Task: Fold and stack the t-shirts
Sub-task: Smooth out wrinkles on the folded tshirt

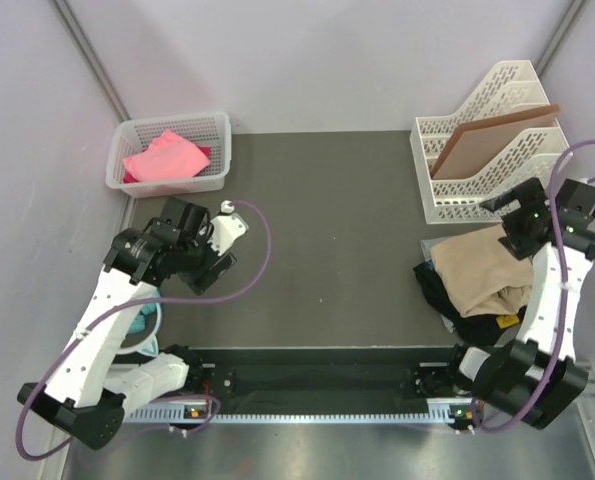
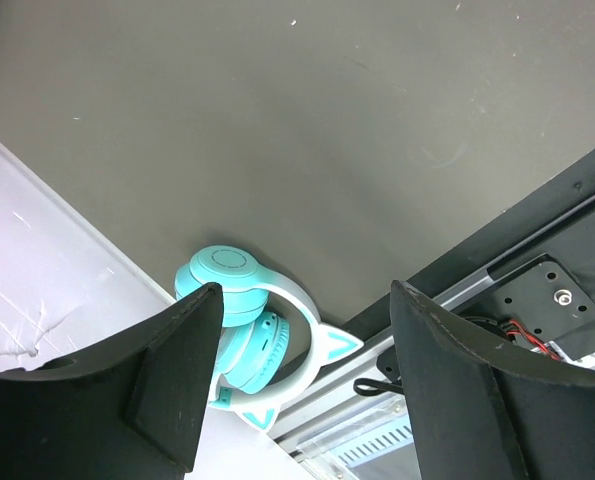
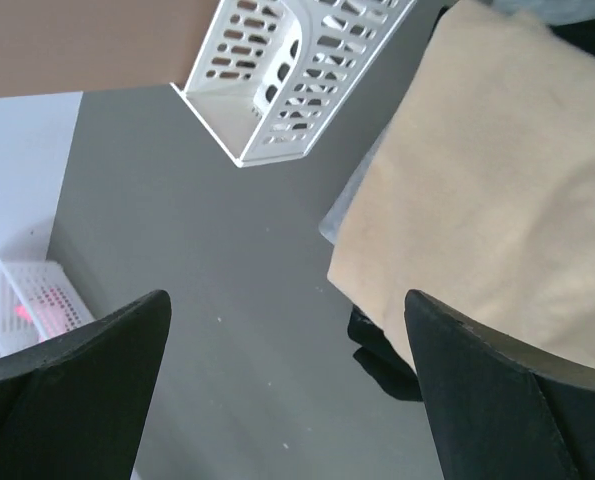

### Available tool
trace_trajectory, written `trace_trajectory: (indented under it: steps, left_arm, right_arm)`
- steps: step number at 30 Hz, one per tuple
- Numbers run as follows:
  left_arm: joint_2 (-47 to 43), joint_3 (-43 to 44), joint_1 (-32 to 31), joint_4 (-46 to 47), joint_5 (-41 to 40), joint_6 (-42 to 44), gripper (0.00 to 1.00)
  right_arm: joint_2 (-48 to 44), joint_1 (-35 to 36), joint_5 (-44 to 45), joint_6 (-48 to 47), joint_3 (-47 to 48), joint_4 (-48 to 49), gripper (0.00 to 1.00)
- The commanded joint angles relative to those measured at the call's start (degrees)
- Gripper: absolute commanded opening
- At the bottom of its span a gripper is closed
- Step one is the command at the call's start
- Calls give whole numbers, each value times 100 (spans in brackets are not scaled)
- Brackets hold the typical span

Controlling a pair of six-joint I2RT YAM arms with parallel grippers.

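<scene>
A tan t-shirt (image 1: 482,262) lies bunched on top of a black t-shirt (image 1: 445,303) at the right of the dark table; a sliver of blue cloth (image 1: 428,264) peeks out at their left edge. A pink t-shirt (image 1: 164,155) lies in the white basket (image 1: 220,130) at the back left. My right gripper (image 1: 511,226) hovers open and empty above the tan shirt's far edge. In the right wrist view its jaws (image 3: 287,297) stand wide apart, with the tan shirt (image 3: 477,190) and the black shirt (image 3: 377,352) to their right. My left gripper (image 1: 205,264) is open and empty over the left of the table (image 2: 305,290).
A white file rack (image 1: 457,205) holding a flat brown board (image 1: 492,140) stands at the back right, just behind the shirt pile. Teal cat-ear headphones (image 2: 247,330) lie by the table's near left corner (image 1: 142,325). A black rail (image 1: 317,375) runs along the front edge.
</scene>
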Motion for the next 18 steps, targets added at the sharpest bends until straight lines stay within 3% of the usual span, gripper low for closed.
trace_trajectory:
  steps: [1,3,9,14,18]
  left_arm:
    - [-69,255,23,140,41,-101,73]
    - [-52,299,15,70,-3,-119,73]
    - [-43,290,15,78,-56,-110,73]
    - [10,317,14,122,40,-145,73]
    - [-104,133,23,192,6,-102,73]
  right_arm:
    - [620,70,-506,-86,-308,307,100]
    - [752,-53,-286,-112,-617,360,100]
    - [840,-1450,119,-420,-2041,773,100]
    - [1007,-1522,541,-306,-1911,791,100]
    - [1306,-1382,156,-271,-1594,852,100]
